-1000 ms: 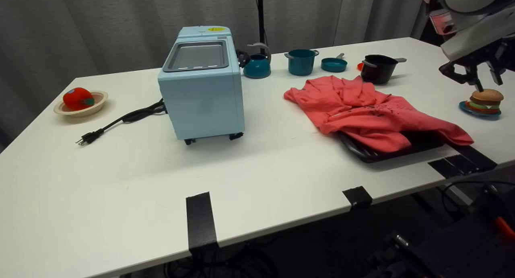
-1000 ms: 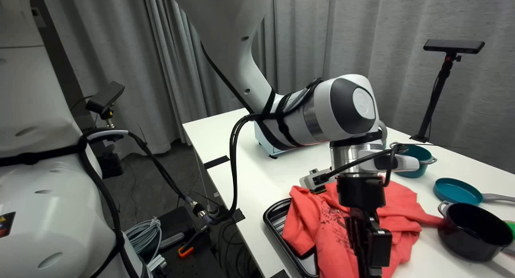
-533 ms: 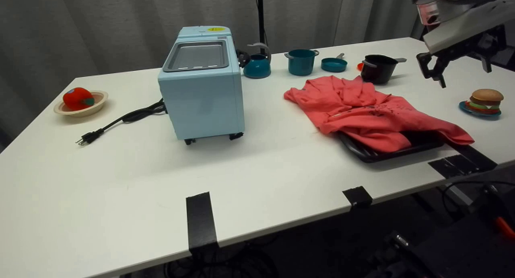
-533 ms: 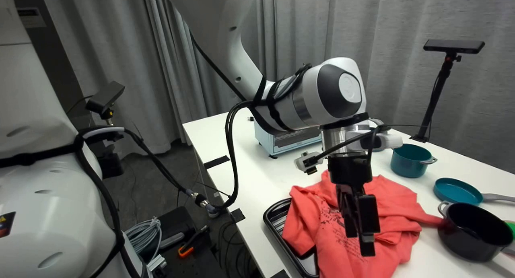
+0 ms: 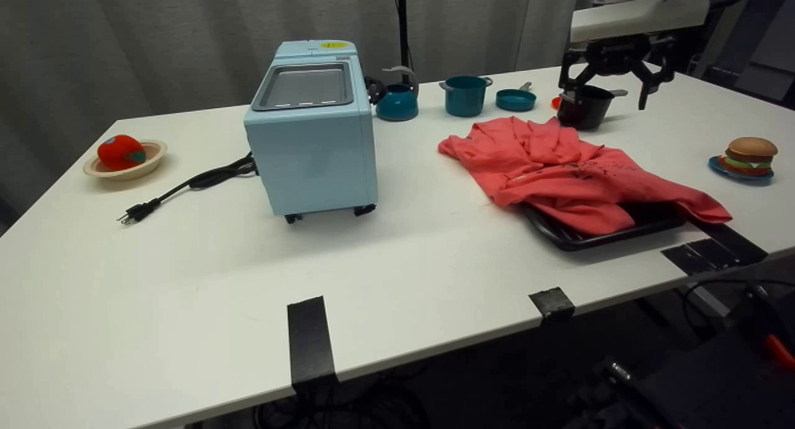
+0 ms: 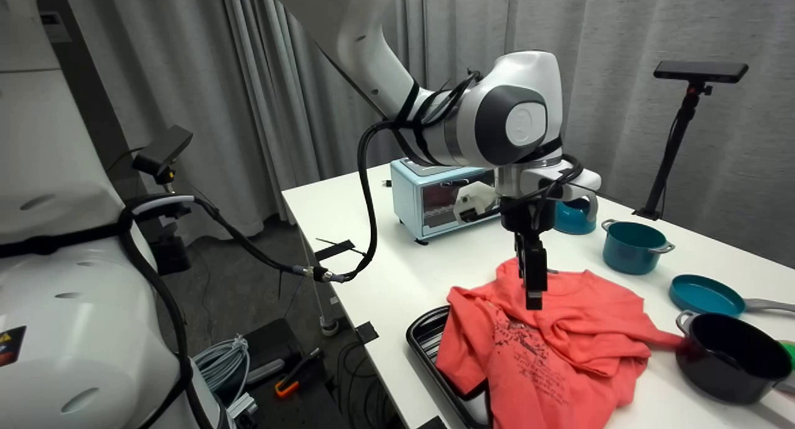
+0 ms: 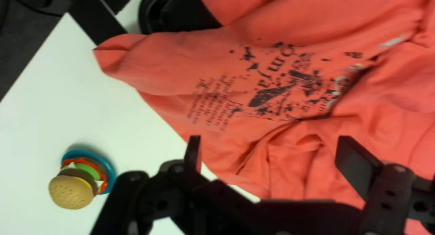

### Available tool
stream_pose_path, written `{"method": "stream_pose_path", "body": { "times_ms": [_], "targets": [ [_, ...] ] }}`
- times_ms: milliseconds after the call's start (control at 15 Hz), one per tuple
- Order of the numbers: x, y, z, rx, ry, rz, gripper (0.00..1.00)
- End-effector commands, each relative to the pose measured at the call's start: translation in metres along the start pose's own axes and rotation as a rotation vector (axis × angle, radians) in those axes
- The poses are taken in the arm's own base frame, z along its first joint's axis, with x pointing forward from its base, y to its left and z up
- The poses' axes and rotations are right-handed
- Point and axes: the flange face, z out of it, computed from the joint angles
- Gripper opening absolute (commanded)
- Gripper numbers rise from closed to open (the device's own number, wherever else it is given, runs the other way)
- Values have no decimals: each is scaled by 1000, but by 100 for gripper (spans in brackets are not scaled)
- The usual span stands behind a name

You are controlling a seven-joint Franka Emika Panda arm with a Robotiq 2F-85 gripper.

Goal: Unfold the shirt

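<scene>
Unclenched, the pincer (image 7: 272, 155) is held in the air, its fingers set wide apart. Beneath it, the rumpled shirt (image 7: 289, 129) is seen in the wrist view, between the fingers and spread past them from ten o'clock round to four; its dark print (image 7: 292, 82) is shown just past twelve. In both exterior views, most of the shirt is found between five and seven o'clock from the pincer. It is laid partly on the white table (image 5: 186, 305), partly over a black tray (image 7: 180, 15), which is met at eleven o'clock in the wrist view. At nine o'clock there, apart from the shirt, a burger (image 7: 73, 192) is borne on a blue plate (image 7: 109, 172).

In an exterior view, a black pot (image 6: 714, 379) is seen between three and four o'clock, close by a sleeve end; whether they touch cannot be told. A teal pan (image 6: 707, 294) is placed at three o'clock, a teal pot (image 6: 627, 258) at two. By the arm (image 6: 348, 19), a blue kettle (image 6: 574, 218) at one o'clock and a light-blue toaster oven (image 6: 410, 196) between ten and eleven are partly covered. Farthest off, in an exterior view, a red object (image 5: 121, 153) in a tan bowl (image 5: 133, 173) is found at nine o'clock.
</scene>
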Motion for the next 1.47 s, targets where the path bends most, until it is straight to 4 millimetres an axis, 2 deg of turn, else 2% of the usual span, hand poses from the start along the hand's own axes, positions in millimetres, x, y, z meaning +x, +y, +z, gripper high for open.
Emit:
{"method": "stream_pose_path", "body": {
  "times_ms": [0, 267, 600, 867, 1133, 1400],
  "targets": [
    [11, -56, 15, 78, 2, 41, 100],
    [17, -112, 53, 79, 29, 46, 100],
    [30, -163, 100, 48, 35, 66, 100],
    [39, -193, 128, 32, 32, 88, 100],
    [37, -215, 152, 9, 19, 127, 100],
    [42, -236, 153, -9, 9, 182, 100]
  ]
}}
